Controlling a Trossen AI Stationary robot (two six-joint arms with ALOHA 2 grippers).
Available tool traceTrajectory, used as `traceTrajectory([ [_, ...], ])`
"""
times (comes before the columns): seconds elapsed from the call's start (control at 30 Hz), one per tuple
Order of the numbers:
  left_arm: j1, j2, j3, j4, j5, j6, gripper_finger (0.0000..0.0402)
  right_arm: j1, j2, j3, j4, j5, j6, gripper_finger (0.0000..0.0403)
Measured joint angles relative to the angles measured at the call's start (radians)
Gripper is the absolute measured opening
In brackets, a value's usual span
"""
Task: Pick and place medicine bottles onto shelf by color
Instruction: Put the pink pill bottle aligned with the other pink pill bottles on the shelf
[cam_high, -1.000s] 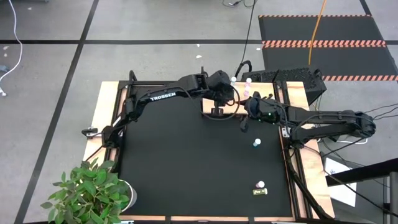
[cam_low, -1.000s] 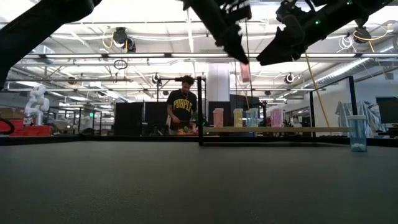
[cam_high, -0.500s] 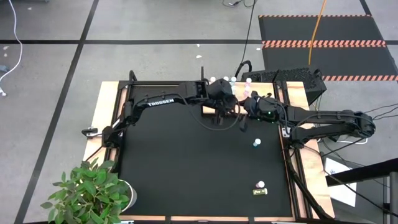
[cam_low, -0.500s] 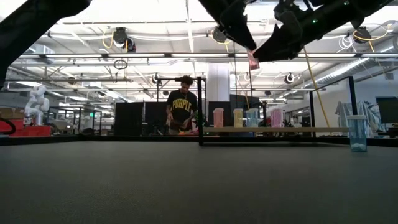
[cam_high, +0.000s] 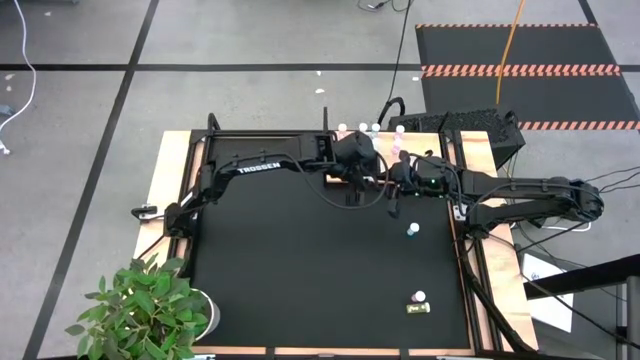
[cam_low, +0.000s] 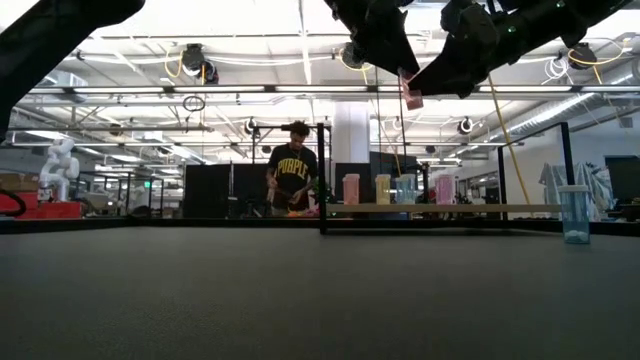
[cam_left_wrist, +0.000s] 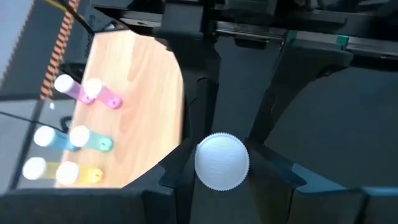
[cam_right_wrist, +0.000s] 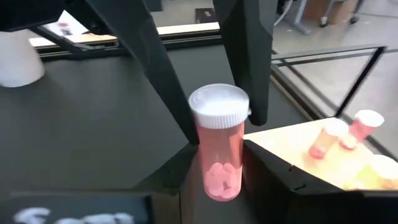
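A pink bottle (cam_right_wrist: 221, 149) with a white cap (cam_left_wrist: 222, 160) hangs high above the black mat, between both grippers. My left gripper (cam_left_wrist: 222, 171) is shut on it from above. My right gripper (cam_right_wrist: 221, 183) has come in from the table's right and is shut on it lower down. In the low view the two grippers meet at the bottle (cam_low: 410, 93). The wooden shelf (cam_left_wrist: 146, 93) lies below at the mat's far right. On it stand pink (cam_left_wrist: 81, 92), blue (cam_left_wrist: 68, 138) and yellow (cam_left_wrist: 62, 173) bottles. My left gripper pinches the bottle at its white cap (cam_right_wrist: 217, 106), one finger (cam_right_wrist: 245, 62) on each side. The fingers point down, slanting toward the table's right. The bottle hangs below them, nearly upright and clear of the mat. My right gripper pinches the bottle's pink body (cam_right_wrist: 208, 171) below the cap, between its two fingers. It comes from the table's right, slanting down, and its fingers lie across the bottle.
A teal bottle (cam_high: 412, 230) stands alone on the mat's right side. Two more bottles (cam_high: 419, 297) are near the front right corner, one of them lying down (cam_high: 418, 309). A potted plant (cam_high: 150, 310) fills the near left corner. A person (cam_low: 293, 180) stands beyond the table.
My left gripper has carried the pink bottle toward the table's right and a little upward, up to my right gripper. The right gripper's fingers now stand against the bottle. The bottle has stayed hanging, clear of the mat.
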Motion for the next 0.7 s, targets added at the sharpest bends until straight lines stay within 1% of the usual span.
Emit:
traceTrajectory([
  [0.17,-0.003,-0.020,-0.002,-0.003,0.005,-0.121,0.0129,0.000,-0.002,0.001,0.011,-0.046,0.047,0.0091],
  [0.3,-0.004,-0.050,-0.002,-0.002,0.005,-0.222,0.0137,0.000,-0.007,0.003,0.047,-0.082,0.085,0.0090],
  [0.4,-0.005,-0.098,-0.001,0.015,-0.001,-0.251,0.0168,0.000,-0.015,-0.002,0.075,-0.123,0.105,0.0093],
  [0.53,-0.008,-0.168,0.002,0.005,-0.015,-0.292,0.0226,0.000,-0.048,0.000,0.189,-0.182,0.121,0.0093],
  [0.7,-0.018,-0.207,0.002,-0.018,-0.015,-0.369,0.0295,0.002,-0.070,-0.001,0.290,-0.227,0.123,0.0093],
])
